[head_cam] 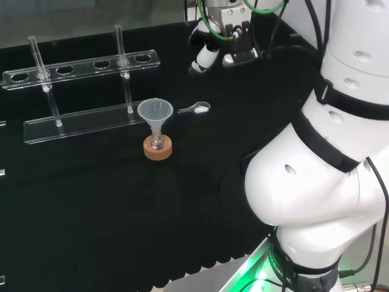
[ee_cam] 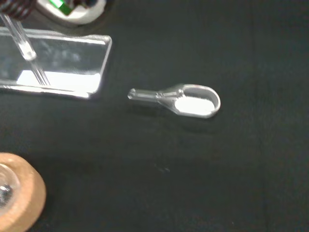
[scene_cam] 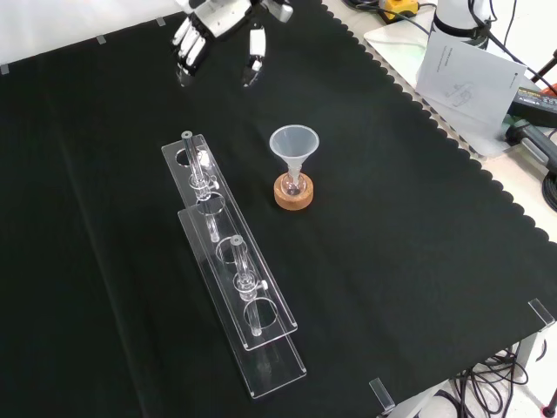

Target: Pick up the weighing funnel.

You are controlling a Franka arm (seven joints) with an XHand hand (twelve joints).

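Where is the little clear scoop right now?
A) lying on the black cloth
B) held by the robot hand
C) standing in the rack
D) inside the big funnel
A: the weighing funnel lies flat on the black cloth, with the robot hand apart from it.

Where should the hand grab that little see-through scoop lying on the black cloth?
Probably the wide scoop end of the small clear weighing funnel, pinched across its two long sides. Come from straight above: it lies flat on the black cloth, mouth up. The thin round stem might roll, and it points towards the clear plastic rack.
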